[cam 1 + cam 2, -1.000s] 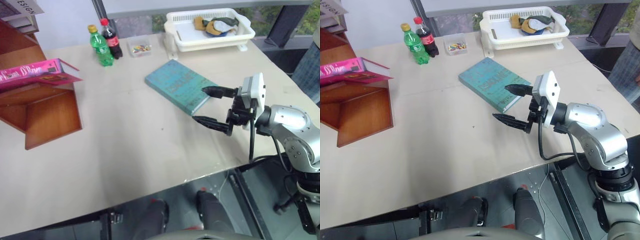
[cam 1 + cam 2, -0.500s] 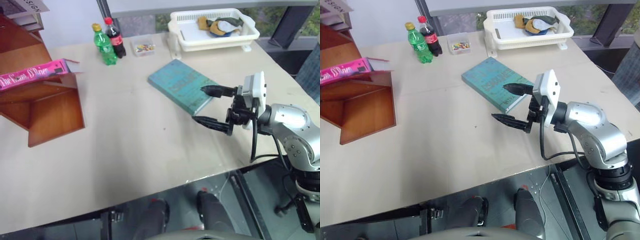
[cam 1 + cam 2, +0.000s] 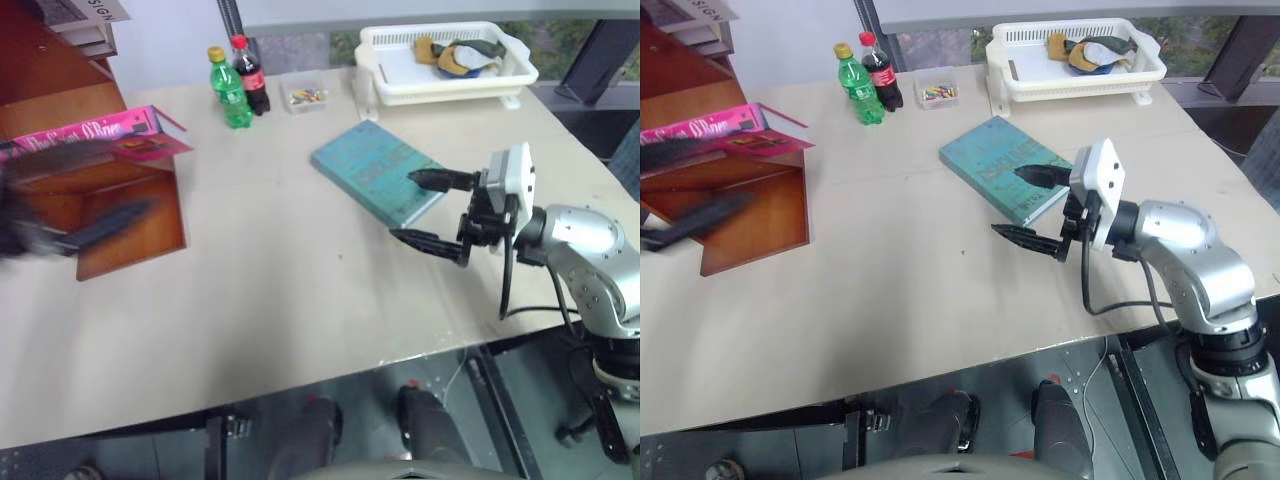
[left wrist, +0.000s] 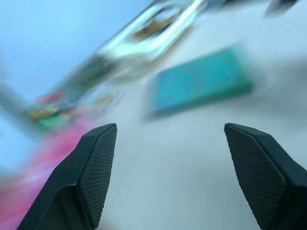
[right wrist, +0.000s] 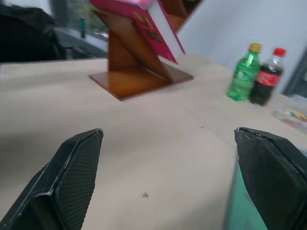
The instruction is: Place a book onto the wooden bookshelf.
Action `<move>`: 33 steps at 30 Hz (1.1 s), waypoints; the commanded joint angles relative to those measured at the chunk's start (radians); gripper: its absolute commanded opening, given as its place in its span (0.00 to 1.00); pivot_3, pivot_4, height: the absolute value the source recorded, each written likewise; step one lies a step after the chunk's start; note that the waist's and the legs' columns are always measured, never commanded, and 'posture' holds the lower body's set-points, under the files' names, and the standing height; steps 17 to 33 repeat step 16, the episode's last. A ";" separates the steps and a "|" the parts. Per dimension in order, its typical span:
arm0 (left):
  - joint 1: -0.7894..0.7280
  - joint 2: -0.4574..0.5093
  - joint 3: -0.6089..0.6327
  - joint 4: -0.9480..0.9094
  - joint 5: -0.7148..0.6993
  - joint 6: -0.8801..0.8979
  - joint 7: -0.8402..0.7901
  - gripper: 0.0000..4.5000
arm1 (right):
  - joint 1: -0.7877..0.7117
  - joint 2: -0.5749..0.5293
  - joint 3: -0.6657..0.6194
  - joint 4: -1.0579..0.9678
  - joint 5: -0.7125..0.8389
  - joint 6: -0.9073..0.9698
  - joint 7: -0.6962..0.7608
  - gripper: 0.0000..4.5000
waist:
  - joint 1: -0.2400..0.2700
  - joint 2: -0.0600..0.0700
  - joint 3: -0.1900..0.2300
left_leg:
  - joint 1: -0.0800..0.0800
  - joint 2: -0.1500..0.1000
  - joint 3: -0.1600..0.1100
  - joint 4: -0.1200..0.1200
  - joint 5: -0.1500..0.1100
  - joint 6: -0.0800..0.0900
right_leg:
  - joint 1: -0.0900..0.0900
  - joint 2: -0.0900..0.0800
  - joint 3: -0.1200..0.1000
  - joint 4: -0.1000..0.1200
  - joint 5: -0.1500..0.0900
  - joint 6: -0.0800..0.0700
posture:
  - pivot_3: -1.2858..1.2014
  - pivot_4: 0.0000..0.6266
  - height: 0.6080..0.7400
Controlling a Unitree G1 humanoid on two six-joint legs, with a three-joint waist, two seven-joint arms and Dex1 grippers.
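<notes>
The pink book [image 3: 100,135] lies across the top edge of the wooden bookshelf [image 3: 130,215] at the table's left; it also shows in the right wrist view as the book [image 5: 144,19] on the bookshelf [image 5: 139,72]. My left gripper [image 3: 685,185] is a dark blur just in front of the shelf, below the book and apart from it. Its wrist view shows the left gripper [image 4: 168,177] open with nothing between the fingers. My right gripper [image 3: 425,210] stands open and empty at the near corner of a teal book [image 3: 380,172].
A green bottle [image 3: 230,90] and a cola bottle [image 3: 250,78] stand at the back beside a small clear box [image 3: 305,95] of coloured bits. A white basket [image 3: 450,65] with cloth items sits at the back right. The table's front edge runs close under my right arm.
My left gripper has swung into view at the left, in front of the shelf, moving right. The camera has shifted a little. My right gripper has stayed put.
</notes>
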 commanded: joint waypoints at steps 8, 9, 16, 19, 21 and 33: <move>0.164 -0.163 -0.220 0.084 0.190 -0.177 0.132 0.99 | 0.382 -0.152 -0.210 -0.236 -0.049 0.060 -0.091 1.00 | 0.008 -0.002 -0.001 | 0.002 0.005 0.004 -0.001 -0.001 -0.001 | -0.001 0.006 0.003 -0.001 0.001 -0.003 | 0.52 0.24 1.00; 0.188 -0.156 -0.199 0.097 0.198 -0.201 0.115 0.99 | 0.435 -0.166 -0.255 -0.254 -0.046 0.068 -0.087 1.00 | 0.011 -0.002 -0.001 | 0.002 0.005 0.004 0.000 -0.001 0.000 | 0.000 0.006 0.003 -0.001 0.001 -0.003 | 0.52 0.24 1.00; 0.314 -0.107 -0.067 0.206 0.195 -0.297 -0.006 0.99 | 0.652 -0.220 -0.462 -0.302 -0.034 0.081 -0.052 1.00 | 0.011 -0.003 -0.002 | 0.005 0.006 0.010 0.000 -0.003 0.004 | 0.004 0.007 0.003 -0.002 0.001 -0.002 | 0.52 0.24 1.00; 0.314 -0.107 -0.067 0.206 0.195 -0.297 -0.006 0.99 | 0.652 -0.220 -0.462 -0.302 -0.034 0.081 -0.052 1.00 | 0.011 -0.003 -0.002 | 0.005 0.006 0.010 0.000 -0.003 0.004 | 0.004 0.007 0.003 -0.002 0.001 -0.002 | 0.52 0.24 1.00; 0.314 -0.107 -0.067 0.206 0.195 -0.297 -0.006 0.99 | 0.652 -0.220 -0.462 -0.302 -0.034 0.081 -0.052 1.00 | 0.011 -0.003 -0.002 | 0.005 0.006 0.010 0.000 -0.003 0.004 | 0.004 0.007 0.003 -0.002 0.001 -0.002 | 0.52 0.24 1.00; 0.314 -0.107 -0.067 0.206 0.195 -0.297 -0.006 0.99 | 0.652 -0.220 -0.462 -0.302 -0.034 0.081 -0.052 1.00 | 0.011 -0.003 -0.002 | 0.005 0.006 0.010 0.000 -0.003 0.004 | 0.004 0.007 0.003 -0.002 0.001 -0.002 | 0.52 0.24 1.00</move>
